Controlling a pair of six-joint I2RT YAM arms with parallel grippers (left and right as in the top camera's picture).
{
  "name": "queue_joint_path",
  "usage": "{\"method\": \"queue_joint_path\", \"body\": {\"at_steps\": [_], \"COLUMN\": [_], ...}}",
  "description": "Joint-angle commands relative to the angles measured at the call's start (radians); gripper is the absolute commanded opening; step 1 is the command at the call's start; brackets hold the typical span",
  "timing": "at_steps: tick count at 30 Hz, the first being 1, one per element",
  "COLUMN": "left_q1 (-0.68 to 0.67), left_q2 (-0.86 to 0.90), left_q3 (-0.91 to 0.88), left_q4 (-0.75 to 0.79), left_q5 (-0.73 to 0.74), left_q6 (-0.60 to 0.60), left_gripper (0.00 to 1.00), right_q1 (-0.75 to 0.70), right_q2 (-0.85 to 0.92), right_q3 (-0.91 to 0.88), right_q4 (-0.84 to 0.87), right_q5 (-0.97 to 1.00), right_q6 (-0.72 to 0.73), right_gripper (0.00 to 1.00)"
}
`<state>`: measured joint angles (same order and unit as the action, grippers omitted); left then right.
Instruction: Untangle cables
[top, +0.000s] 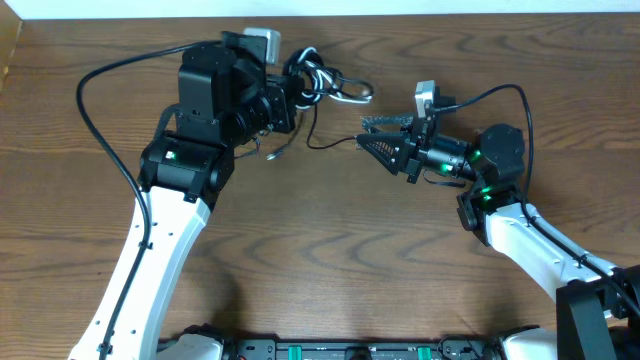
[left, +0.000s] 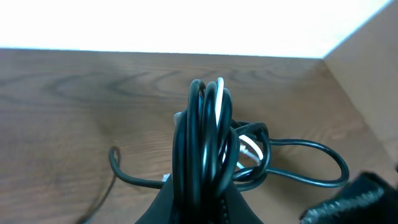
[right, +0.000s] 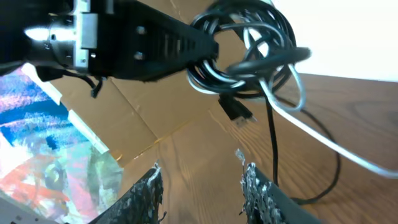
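— So, what is the left hand doing?
— It is pinching the cables, a coiled bundle, mostly black with one white cord, near the far edge of the worktop.
— And the right hand?
— Its fingers are standing apart, holding nothing, near the bundle. One black strand is trailing toward it.

The cables at the left claw look like smooth, glossy plastic. The worktop beneath it is matt, grained wood.
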<state>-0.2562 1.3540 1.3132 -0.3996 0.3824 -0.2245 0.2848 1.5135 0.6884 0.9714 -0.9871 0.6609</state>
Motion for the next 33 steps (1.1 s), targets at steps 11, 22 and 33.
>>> {"method": "queue_joint_path", "body": {"at_steps": [11, 22, 33], "left_q1": [-0.101, -0.188, -0.238], "left_q2": [-0.007, -0.007, -0.007], "left_q3": [0.013, 0.013, 0.013], "left_q4": [-0.010, -0.010, -0.010], "left_q5": [-0.051, -0.051, -0.135], "left_q6": [-0.139, -0.070, 0.049], "left_gripper": [0.07, 0.08, 0.07], "right_q1": [0.032, 0.039, 0.039], "right_q2": [-0.006, -0.006, -0.006], "right_q3": [0.004, 0.004, 0.004], "right_q4": [0.028, 0.050, 0.049], "right_q5": [0.233, 0.286, 0.287], "right_q6": [0.351, 0.463, 0.468], "right_gripper": [0.50, 0.49, 0.01]}}
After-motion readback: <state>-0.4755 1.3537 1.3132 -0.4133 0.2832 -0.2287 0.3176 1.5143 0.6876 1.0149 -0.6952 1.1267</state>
